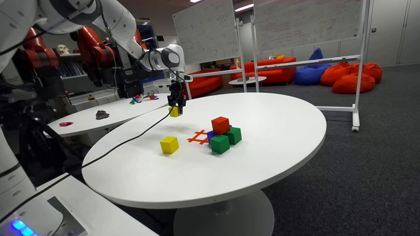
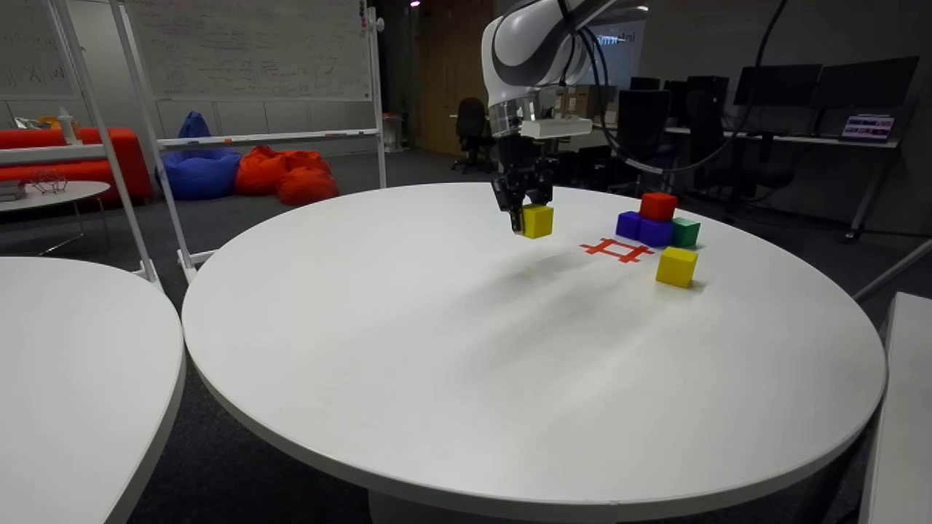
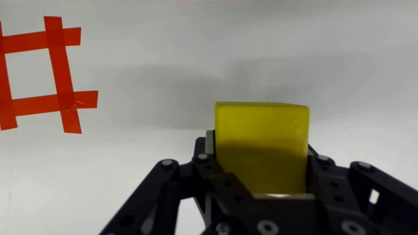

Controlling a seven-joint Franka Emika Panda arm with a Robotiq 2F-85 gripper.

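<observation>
1. Cube [image 3: 261, 130], yellow, aloft over the table [image 2: 408, 349], pinched on both sides by the gripper [image 3: 260, 148].
2. Tape [image 3: 62, 71], red, crossed on the table near the cube.
3. Block [image 1: 169, 145], also yellow, and stack [image 1: 221, 138], red-topped, near the tape.
4. Possible faults: a weak pinch could drop the cube; a low sideways sweep could topple the stack.

From the middle of an exterior view, a board [image 1: 208, 32] stands at 12 o'clock, a skull [image 1: 63, 49] sits at 10, and a blue beanbag [image 1: 310, 74] at 2, with red beanbags [image 1: 349, 80] just beside it.
</observation>
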